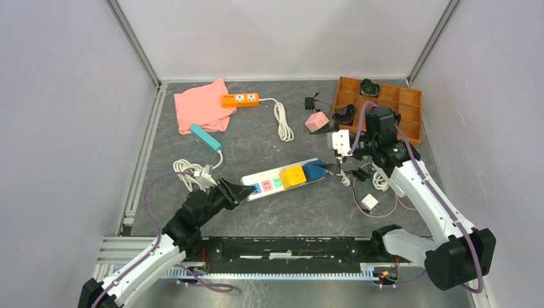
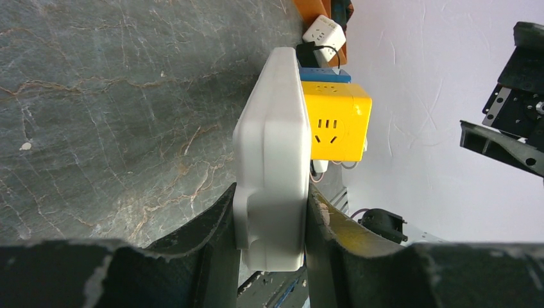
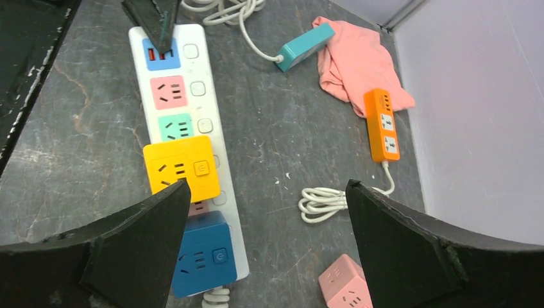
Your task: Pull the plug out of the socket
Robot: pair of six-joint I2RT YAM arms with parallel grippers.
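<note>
The socket, a long white strip (image 1: 272,183) with pastel outlets, lies slanted mid-table. Two cube plugs sit in it: a yellow one (image 1: 292,176) and a blue one (image 1: 314,170) at its right end. My left gripper (image 1: 242,190) is shut on the strip's left end; in the left wrist view both fingers (image 2: 215,237) press the white body (image 2: 269,141), with the yellow cube (image 2: 337,122) beyond. My right gripper (image 1: 338,168) hovers open beside the blue plug. In the right wrist view it (image 3: 267,186) is empty, with the yellow cube (image 3: 183,168) and blue cube (image 3: 204,253) under its left finger.
An orange power strip (image 1: 240,99) and pink cloth (image 1: 202,106) lie at the back left, with a teal strip (image 1: 205,136) and coiled white cord (image 1: 192,172) nearer. A pink cube (image 1: 316,120), brown compartment tray (image 1: 385,102) and small white adapter (image 1: 369,202) lie on the right.
</note>
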